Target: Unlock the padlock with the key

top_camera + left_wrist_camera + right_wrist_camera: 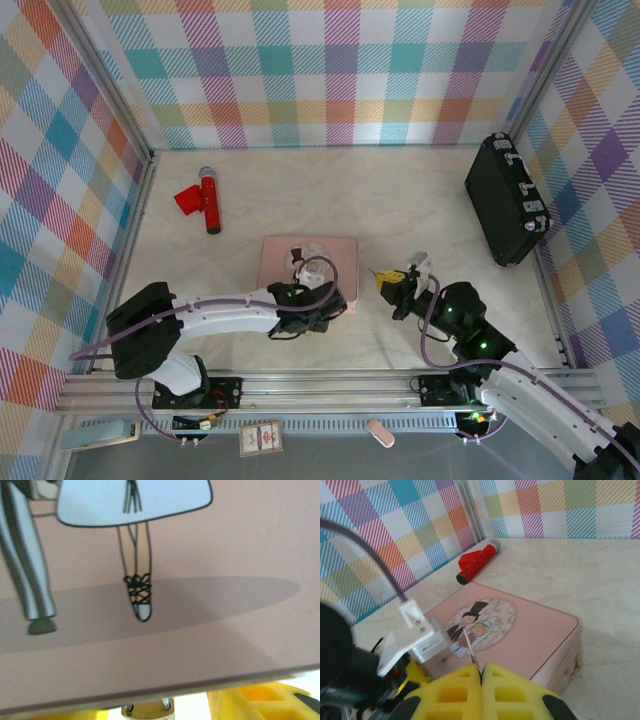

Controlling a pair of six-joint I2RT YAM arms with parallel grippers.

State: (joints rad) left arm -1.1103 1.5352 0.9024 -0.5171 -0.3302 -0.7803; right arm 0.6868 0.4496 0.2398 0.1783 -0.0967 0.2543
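right gripper (481,680) clenched on key (470,652), pointed left toward box (535,630) | left gripper (305,322) parted astride padlock (148,711) at box's near edge, likely to steady it

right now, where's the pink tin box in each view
top external: the pink tin box lies just below centre, its near edge under the left arm.
left wrist: the box's illustrated lid spans the frame close up, its edge near the bottom.
right wrist: the box lies centre, just beyond the right claw.
shared landmark: the red toy microphone, beyond the box to its left in top external and right wrist.
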